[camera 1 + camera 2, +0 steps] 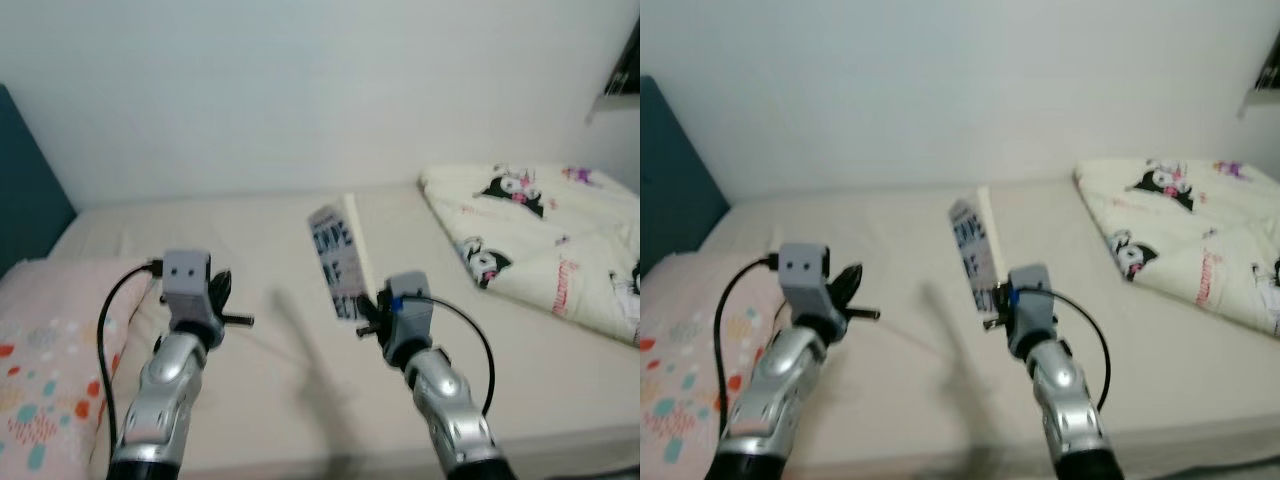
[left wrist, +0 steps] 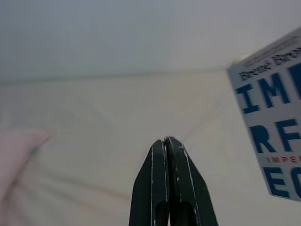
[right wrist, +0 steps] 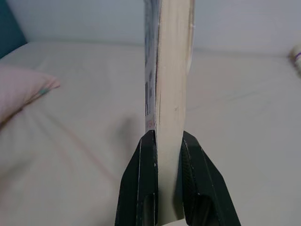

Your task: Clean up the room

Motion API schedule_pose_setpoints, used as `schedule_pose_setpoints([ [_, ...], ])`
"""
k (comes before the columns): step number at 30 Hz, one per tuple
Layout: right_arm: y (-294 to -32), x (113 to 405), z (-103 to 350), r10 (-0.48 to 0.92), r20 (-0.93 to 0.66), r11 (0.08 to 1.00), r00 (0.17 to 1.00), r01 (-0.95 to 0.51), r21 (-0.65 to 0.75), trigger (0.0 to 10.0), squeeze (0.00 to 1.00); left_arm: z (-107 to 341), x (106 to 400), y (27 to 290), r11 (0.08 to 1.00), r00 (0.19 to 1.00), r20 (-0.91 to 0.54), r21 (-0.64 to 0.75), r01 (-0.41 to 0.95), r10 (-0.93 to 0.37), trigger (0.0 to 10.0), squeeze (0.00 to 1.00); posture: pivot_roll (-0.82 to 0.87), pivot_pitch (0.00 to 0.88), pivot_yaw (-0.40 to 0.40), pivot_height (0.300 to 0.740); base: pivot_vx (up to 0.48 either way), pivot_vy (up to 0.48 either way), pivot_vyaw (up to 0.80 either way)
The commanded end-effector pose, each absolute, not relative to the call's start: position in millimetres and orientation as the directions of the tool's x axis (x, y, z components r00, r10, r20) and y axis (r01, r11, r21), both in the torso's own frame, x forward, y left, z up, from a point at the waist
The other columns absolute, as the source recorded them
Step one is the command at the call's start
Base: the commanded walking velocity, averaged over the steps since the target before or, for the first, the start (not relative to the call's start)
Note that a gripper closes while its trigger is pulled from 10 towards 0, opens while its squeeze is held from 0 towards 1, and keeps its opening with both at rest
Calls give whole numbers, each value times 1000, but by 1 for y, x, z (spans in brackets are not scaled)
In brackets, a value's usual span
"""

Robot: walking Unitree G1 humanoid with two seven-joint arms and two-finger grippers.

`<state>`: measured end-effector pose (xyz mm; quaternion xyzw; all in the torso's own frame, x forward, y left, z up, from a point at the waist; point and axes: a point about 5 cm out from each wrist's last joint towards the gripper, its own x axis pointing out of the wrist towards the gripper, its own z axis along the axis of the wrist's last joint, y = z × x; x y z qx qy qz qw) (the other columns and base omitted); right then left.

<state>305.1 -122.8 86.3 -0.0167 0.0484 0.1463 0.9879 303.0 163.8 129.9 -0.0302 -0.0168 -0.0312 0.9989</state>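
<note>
book [image 2: 273,122]: cover cut off by frame edge, title partly unreadable | blanket [image 1: 560,240]: right side cropped

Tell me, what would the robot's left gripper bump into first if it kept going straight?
Probably the wall. The shut left gripper points across bare mattress toward the pale wall; depth is unclear.

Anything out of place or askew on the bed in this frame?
The cartoon-print quilt lies bunched at the robot's right side of the bed rather than spread flat. The book is off the bed, held upright in the right gripper. The left gripper is shut on nothing. Nothing looks spilled or damaged.
</note>
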Motion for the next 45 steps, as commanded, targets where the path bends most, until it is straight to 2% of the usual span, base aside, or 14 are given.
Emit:
schedule_pose_setpoints([
  [1, -118, 307, 95, 303, -53, 953, 952, -304, -11, 10000, 0, 129, 303, 165, 996, 998, 26, -55, 64, -63, 10000, 0, 10, 0, 3, 740, 0, 435, 0],
  [6, -117, 307, 94, 303, -51, 953, 952, -304, -8, 10000, 0, 131, 303, 163, 996, 996, 33, -32, 86, -85, 10000, 0, 14, 0, 4, 740, 0, 175, 0],
  [24, -114, 306, 93, 294, -40, 956, 955, -294, 12, 10000, 0, 135, 304, 158, 993, 992, 32, 26, 119, -120, 10000, 0, 26, 0, 28, 740, 0, -480, 0],
  [36, -117, 307, 94, 287, -41, 958, 957, -287, -1, 10000, 0, 134, 309, 158, 995, 995, 11, 14, 97, -98, 10000, 0, 19, 0, 30, 740, 0, 0, 0],
  [45, -116, 307, 94, 315, -48, 948, 948, -316, -22, 10000, 0, 134, 310, 158, 996, 996, 9, 8, 89, -89, 10000, 0, 20, 0, 21, 740, 0, 0, 767],
])
